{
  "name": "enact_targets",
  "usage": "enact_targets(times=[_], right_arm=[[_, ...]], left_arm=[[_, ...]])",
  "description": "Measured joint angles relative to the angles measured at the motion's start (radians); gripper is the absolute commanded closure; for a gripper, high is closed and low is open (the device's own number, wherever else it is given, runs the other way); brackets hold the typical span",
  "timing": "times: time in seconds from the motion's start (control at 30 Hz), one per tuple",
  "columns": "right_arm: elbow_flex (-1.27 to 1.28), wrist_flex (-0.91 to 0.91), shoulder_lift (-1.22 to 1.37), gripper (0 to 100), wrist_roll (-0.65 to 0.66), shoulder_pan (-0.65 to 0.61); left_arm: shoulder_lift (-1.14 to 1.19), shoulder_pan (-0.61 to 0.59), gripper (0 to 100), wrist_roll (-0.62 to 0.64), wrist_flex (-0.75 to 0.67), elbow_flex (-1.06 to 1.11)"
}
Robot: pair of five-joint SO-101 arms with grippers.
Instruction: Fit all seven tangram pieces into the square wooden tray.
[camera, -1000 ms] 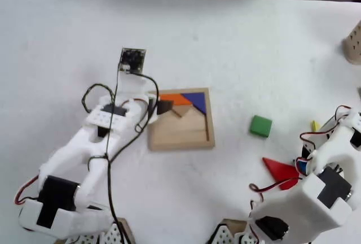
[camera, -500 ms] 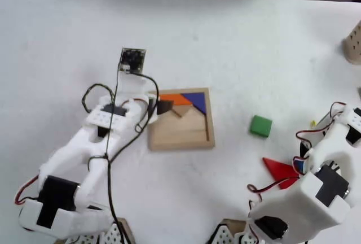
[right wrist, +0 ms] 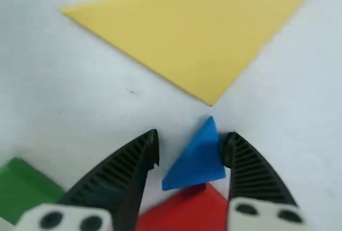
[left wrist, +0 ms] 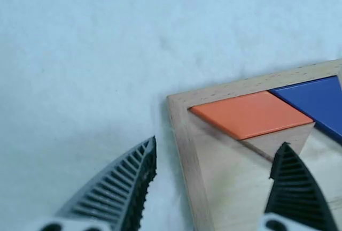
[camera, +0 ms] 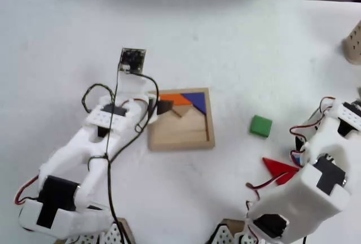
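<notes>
Loosely around blue triangle (right wrist: 199, 159): end effector (right wrist: 192, 133)

place: robotics lab bench | evidence: white table (camera: 237, 29), exposed arm wiring (camera: 108, 193), bare camera board (camera: 133, 59)

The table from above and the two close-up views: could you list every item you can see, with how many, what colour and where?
wooden tray: one, pale wood, middle of the table
orange piece: one, orange, in the tray's far edge
blue piece: one, dark blue, in the tray beside the orange piece
green square: one, green, on the table right of the tray
red triangle: one, red, near the right arm
yellow triangle: one, yellow, ahead of the right gripper
small blue triangle: one, blue, between the right gripper's fingers
small board: one, black, cabled, beyond the left arm
table: one, white
left gripper: one, open over the tray's corner
right gripper: one, open around the small blue triangle
</notes>
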Motion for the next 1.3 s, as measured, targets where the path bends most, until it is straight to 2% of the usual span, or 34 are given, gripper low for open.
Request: enact_targets(times=[0.27, 0.43, 0.57, 0.7, 0.83, 0.97, 1.13, 1.3], right_arm=[[-0.101, -0.002, 0.017, 81.1, 0.002, -0.172], [-0.186, 0.026, 0.017, 81.1, 0.032, -0.235], [-0.269, 0.137, 0.017, 81.1, 0.107, -0.232], [-0.324, 0.253, 0.017, 81.1, 0.153, -0.175], [-0.267, 0.267, -0.008, 81.1, 0.221, -0.103], [-0.068, 0.173, -0.129, 81.1, 0.267, -0.081], [0.206, -0.032, -0.307, 81.1, 0.275, -0.063], [0.322, -0.161, -0.338, 81.2, 0.275, -0.066]], left_arm=[[0.0, 0.0, 66, 0.0, 0.0, 0.0], [0.0, 0.0, 66, 0.0, 0.0, 0.0], [0.0, 0.0, 66, 0.0, 0.0, 0.0], [0.0, 0.0, 66, 0.0, 0.0, 0.0], [0.0, 0.0, 66, 0.0, 0.0, 0.0], [0.0, 0.0, 66, 0.0, 0.0, 0.0], [0.0, 0.0, 66, 0.0, 0.0, 0.0], [0.0, 0.0, 66, 0.0, 0.0, 0.0]])
